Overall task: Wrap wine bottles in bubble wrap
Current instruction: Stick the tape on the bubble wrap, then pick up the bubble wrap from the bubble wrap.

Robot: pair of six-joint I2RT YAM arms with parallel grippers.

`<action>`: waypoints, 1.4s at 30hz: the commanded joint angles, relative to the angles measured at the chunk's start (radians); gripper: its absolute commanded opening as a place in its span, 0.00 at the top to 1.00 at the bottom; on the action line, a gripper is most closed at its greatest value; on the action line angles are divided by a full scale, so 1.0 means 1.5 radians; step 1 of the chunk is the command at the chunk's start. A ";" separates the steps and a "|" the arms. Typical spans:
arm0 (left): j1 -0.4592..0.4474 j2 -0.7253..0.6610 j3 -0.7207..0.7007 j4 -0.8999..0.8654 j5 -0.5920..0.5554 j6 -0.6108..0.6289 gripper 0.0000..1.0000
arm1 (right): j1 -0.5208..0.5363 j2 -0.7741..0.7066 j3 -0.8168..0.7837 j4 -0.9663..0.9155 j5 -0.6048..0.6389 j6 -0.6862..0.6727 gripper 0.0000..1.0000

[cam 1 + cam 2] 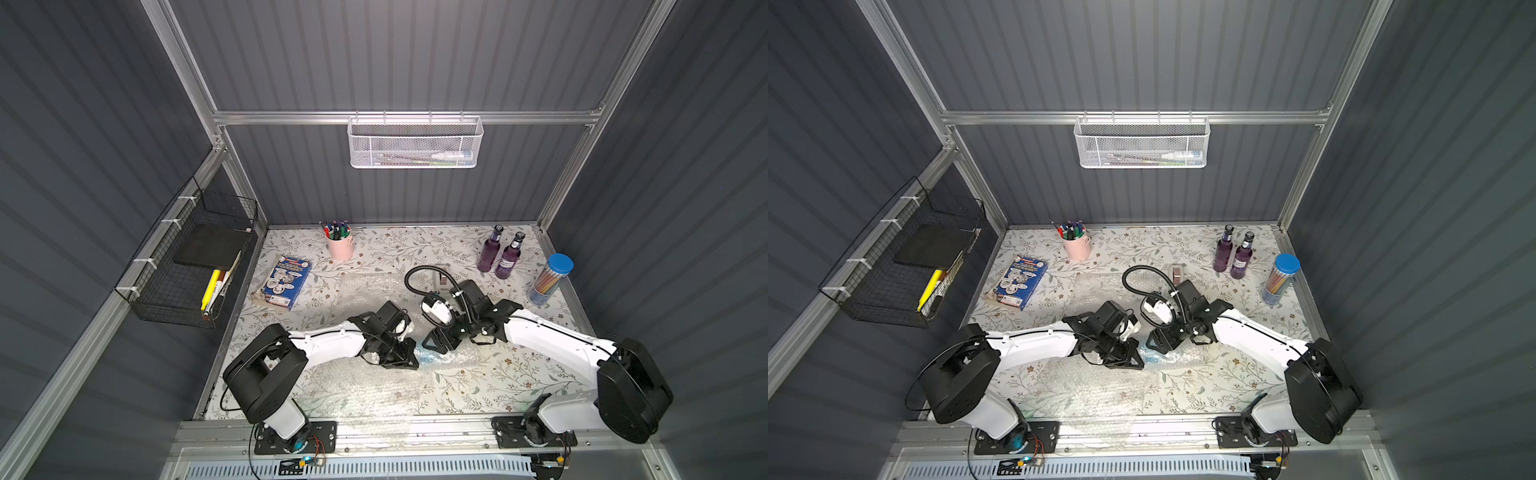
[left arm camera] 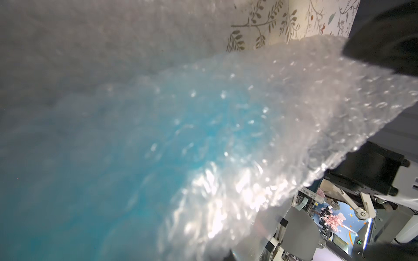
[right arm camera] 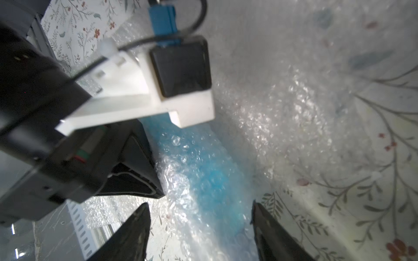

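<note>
Right tool (image 3: 199, 203) spread astride the blue bottle (image 3: 210, 178), lying left-right under wrap (image 3: 271, 113); left tool (image 1: 406, 356) pressed together, seemingly pinching wrap at its left end.

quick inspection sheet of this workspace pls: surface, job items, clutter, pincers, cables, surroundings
surface: floral-patterned table, partly covered by flat bubble wrap sheets.
job's things: blue bottle lying rolled in wrap between the arms; two purple bottles upright and unwrapped at the far right.
clutter: pink cup of markers, book, pencil tube, tape dispenser.
grippers: left pincer shut, against the wrapped bottle; right pincer open, fingers either side of it.
cables: black hose looped above the right wrist; wires at the arm bases.
surroundings: white mesh basket on the back wall, black wire basket on the left wall.
</note>
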 commanded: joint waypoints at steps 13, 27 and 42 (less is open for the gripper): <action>0.006 -0.115 0.030 -0.193 -0.032 0.038 0.75 | 0.049 0.029 0.033 -0.058 -0.055 -0.393 0.09; 0.198 -0.225 0.091 -0.365 -0.038 0.167 0.44 | 0.182 0.108 0.011 -0.013 0.275 -0.483 0.03; 0.289 -0.206 0.097 -0.357 -0.008 0.225 0.38 | 0.210 0.163 0.043 0.010 0.398 -0.413 0.41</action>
